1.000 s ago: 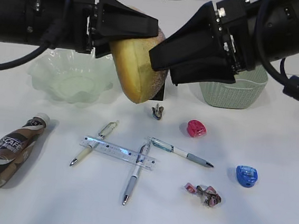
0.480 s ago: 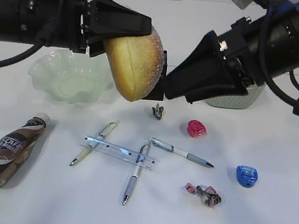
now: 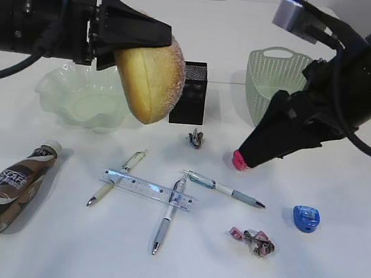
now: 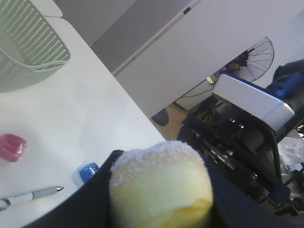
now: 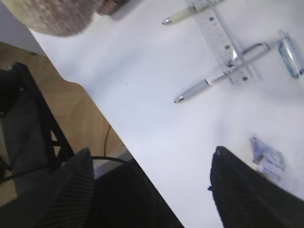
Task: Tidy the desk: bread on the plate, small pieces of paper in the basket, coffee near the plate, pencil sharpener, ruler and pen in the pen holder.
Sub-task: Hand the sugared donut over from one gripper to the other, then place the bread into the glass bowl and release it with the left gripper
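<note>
Exterior view: "SCAFE"-lettered coffee (lying), left pincer grasping bread, right pincer released.

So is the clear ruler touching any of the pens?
Touching. The exterior view shows the ruler lying across two pens, the cream one and the silver one; the third pen lies apart.
</note>
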### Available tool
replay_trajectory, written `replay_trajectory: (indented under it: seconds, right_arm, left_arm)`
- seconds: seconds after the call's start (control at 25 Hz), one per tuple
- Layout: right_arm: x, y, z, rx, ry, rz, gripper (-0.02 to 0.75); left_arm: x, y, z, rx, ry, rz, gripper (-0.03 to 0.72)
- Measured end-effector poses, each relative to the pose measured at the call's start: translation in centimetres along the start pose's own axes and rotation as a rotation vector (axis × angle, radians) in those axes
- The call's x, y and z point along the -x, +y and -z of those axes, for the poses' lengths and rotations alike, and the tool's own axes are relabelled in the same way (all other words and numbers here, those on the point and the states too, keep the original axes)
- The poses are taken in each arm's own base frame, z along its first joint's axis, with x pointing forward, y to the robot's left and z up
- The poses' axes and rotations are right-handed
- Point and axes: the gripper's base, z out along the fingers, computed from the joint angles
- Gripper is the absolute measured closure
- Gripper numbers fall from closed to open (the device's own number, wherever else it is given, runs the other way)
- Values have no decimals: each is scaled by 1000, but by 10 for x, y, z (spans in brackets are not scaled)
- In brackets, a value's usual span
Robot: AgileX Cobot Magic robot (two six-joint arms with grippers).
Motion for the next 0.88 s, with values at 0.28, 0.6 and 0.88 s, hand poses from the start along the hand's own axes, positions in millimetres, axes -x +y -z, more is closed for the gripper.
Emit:
replay_trajectory:
  seconds: [0.28,0.6,0.88]
  right_arm:
    - [-9,-22,3,-248,100,-33,148]
    - [-13,-31,6,-351,138,-68,149]
    - [-15,-34,8,-390,152,-90,149]
  left_arm:
    - [1,12,7,93,12,-31,414]
    - [-2,31,13,291,74,-128,414]
    - [-1,46,21,502,187,-251,414]
